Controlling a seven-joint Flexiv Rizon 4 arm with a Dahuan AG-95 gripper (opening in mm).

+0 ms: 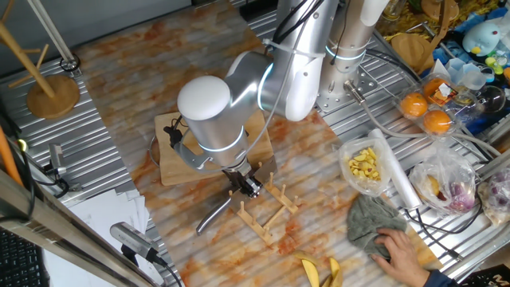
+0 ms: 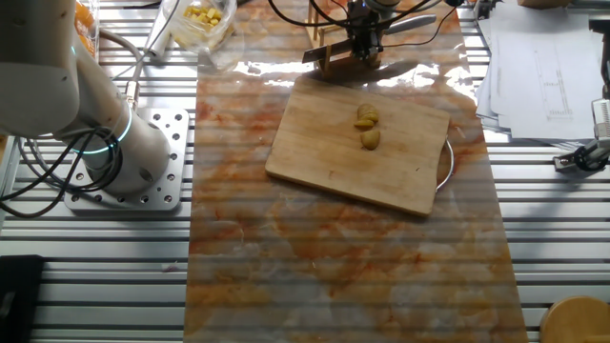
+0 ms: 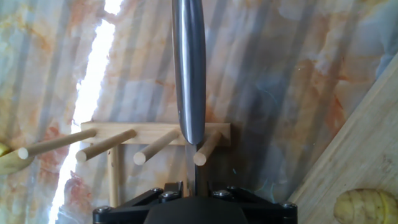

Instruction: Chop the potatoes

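Three yellow-olive potato chunks (image 2: 367,117) lie together on the wooden cutting board (image 2: 334,152); one also shows at the lower right of the hand view (image 3: 367,205). A knife with a steel handle (image 3: 188,68) rests in a wooden peg rack (image 3: 155,132) beside the board. My gripper (image 3: 194,186) is down at the rack (image 1: 263,211), its jaws either side of the thin blade with a gap on one side. The handle (image 1: 213,215) sticks out away from the gripper (image 1: 249,187). In the other fixed view the gripper (image 2: 362,43) stands over the rack (image 2: 334,59).
A clear bag of pale yellow pieces (image 1: 362,166) lies right of the rack. A person's hand (image 1: 402,247) rests on a grey cloth (image 1: 370,219). Banana peels (image 1: 319,273) lie at the front edge. Oranges (image 1: 426,112), papers (image 1: 111,215) and a wooden stand (image 1: 52,92) surround the mat.
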